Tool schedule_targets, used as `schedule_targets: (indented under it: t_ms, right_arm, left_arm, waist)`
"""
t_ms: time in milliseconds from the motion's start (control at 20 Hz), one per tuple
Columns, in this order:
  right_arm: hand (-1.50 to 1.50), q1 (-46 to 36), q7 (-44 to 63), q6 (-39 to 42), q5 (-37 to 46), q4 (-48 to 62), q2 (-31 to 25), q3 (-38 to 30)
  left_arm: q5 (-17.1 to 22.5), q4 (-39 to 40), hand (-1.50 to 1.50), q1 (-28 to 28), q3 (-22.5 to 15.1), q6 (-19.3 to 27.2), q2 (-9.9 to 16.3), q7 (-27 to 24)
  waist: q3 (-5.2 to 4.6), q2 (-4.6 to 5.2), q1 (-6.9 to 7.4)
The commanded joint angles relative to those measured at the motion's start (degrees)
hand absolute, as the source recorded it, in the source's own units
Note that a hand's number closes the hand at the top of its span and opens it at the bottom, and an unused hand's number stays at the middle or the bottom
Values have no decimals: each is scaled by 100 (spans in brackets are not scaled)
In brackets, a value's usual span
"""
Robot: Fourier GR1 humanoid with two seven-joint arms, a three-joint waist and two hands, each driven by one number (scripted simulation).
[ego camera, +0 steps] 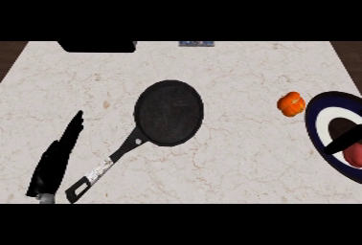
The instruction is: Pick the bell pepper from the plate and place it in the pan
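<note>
A pale marble counter with faint reddish veining filled the head view, with strips of dark wood showing past its far corners. At the far edge lay a black object, cut off by the frame, and further right a small blue-grey item, too small to identify.

At lower left, the left hand stood edge-on with its fingers straight and together, pointing away from the robot and holding nothing. Just beside it, apart from it, lay the end of the pan's handle, black with a silvery middle section, running diagonally up to the pan. The pan was black, round and shallow, and it sat near the counter's centre with nothing in it.

Well to the right, an orange, lobed object rested on the counter, just beside the left rim of the plate and not on it. The plate, dark blue at the rim with white and dark rings inside, was cut off by the right edge. Over it showed a black finger of the right hand, and beneath that a reddish round object, mostly out of frame. Whether that hand was apart or closed could not be told.
</note>
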Motion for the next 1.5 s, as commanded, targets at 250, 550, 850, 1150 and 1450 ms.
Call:
schedule_targets:
  t_ms: [250, 550, 850, 1150, 1450]
  right_arm:
    - [-150, 100, 1039, 81, 142, -5, 278, 29]
    - [-150, -6, 653, 128, 366, 610, 365, -64]
    - [-150, 116, 271, -41, 588, 885, 592, -204]
    - [150, 94, -225, -428, 1129, 1077, 894, -492]
    - [150, 117, -375, -249, 948, 981, 1056, -951]
  left_arm:
    - [80, 154, 0, 25, 327, -178, 41, -226]
    - [-31, 109, 0, -28, 299, -204, -63, 9]
    - [-115, 359, 0, 62, 388, -301, -151, -334]
    - [-428, -157, 0, 299, 138, -228, -490, -1]
    - [-388, -280, 0, 327, 465, -450, -320, -52]
  waist:
    - [0, -10, -43]
    - [4, 1, -14]
    - [4, 7, -30]
    - [6, 3, -14]
    - [6, -4, -11]
